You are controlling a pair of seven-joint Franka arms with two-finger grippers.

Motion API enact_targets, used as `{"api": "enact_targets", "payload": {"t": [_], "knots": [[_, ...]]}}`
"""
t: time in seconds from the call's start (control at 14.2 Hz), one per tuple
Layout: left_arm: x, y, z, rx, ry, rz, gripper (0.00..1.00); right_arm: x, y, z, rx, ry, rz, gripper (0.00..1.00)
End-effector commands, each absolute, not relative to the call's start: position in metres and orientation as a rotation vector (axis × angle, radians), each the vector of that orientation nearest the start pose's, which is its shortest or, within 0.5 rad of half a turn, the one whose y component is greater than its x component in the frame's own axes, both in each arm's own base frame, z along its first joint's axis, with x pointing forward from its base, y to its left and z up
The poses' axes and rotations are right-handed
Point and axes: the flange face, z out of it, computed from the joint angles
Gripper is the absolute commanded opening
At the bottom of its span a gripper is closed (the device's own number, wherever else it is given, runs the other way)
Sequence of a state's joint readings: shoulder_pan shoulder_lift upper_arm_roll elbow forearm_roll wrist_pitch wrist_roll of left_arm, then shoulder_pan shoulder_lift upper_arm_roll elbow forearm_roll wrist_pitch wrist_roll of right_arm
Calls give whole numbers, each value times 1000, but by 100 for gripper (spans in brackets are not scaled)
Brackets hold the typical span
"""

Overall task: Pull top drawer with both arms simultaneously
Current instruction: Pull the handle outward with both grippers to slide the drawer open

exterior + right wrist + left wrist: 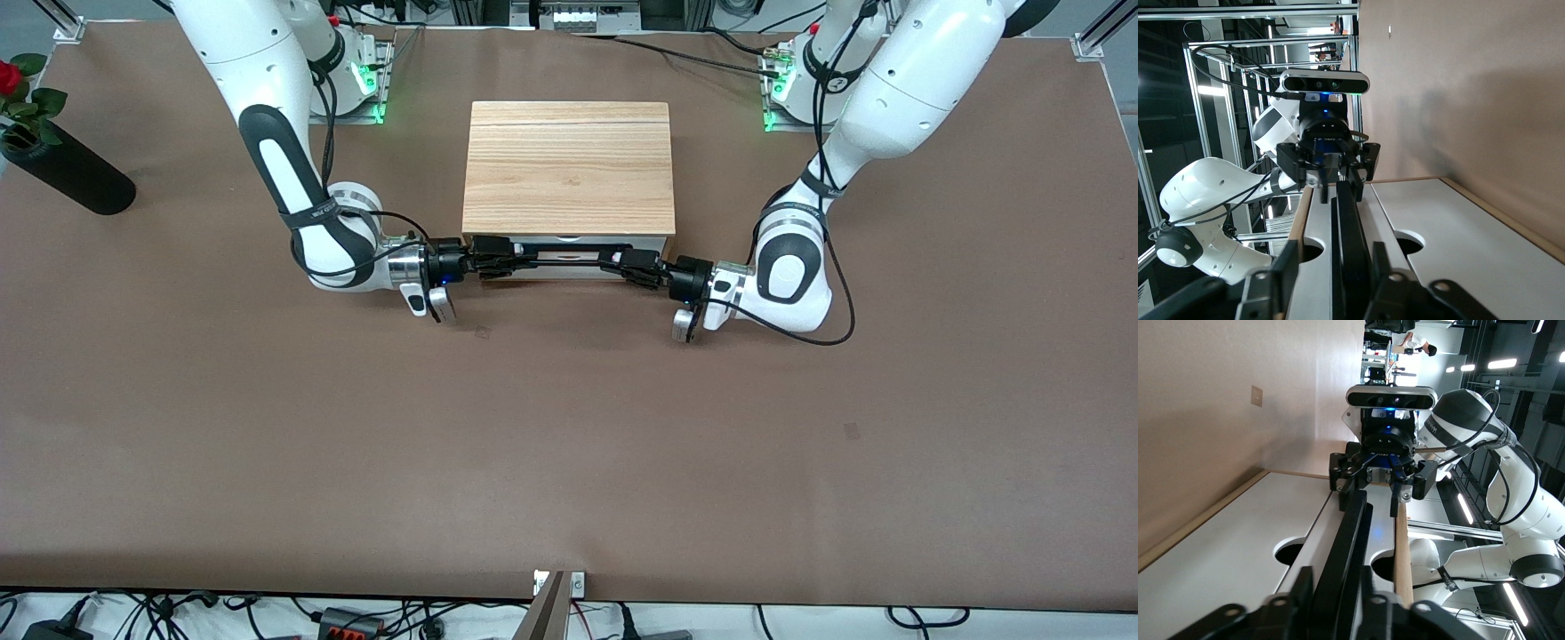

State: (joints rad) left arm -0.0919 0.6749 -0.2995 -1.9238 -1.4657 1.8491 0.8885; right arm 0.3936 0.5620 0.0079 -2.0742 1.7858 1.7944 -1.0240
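Lengthwise, the black bar handle spans the top drawer between both arms' ends.

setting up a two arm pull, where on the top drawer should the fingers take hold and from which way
Take the top drawer by its black bar handle, one gripper at each end. The bar is long, thin and stands off the white front, so fingers fit around it. Come in along the cabinet front from either end, as the left gripper and right gripper do.

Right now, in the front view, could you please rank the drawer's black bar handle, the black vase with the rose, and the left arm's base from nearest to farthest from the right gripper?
1. Black bar handle: between the right gripper's jaws, on the top drawer's front.
2. Left arm's base: at the table's edge, by the robots.
3. Black vase: at the right arm's end of the table.
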Motion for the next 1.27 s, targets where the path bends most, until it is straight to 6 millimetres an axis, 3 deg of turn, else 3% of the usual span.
{"api": "enact_targets", "payload": {"t": [0.0,0.49,0.85,1.2], "knots": [[514,-291,171,1671,-129,-246,27,487,300,172,-1655,-48,100,35],[517,-287,170,1682,-118,-235,18,489,300,167,-1650,-64,95,17],[522,-289,171,1667,-96,-217,17,487,302,165,-1632,-75,101,17],[546,-288,179,1662,-101,-165,17,493,303,167,-1629,-80,90,17]]}}
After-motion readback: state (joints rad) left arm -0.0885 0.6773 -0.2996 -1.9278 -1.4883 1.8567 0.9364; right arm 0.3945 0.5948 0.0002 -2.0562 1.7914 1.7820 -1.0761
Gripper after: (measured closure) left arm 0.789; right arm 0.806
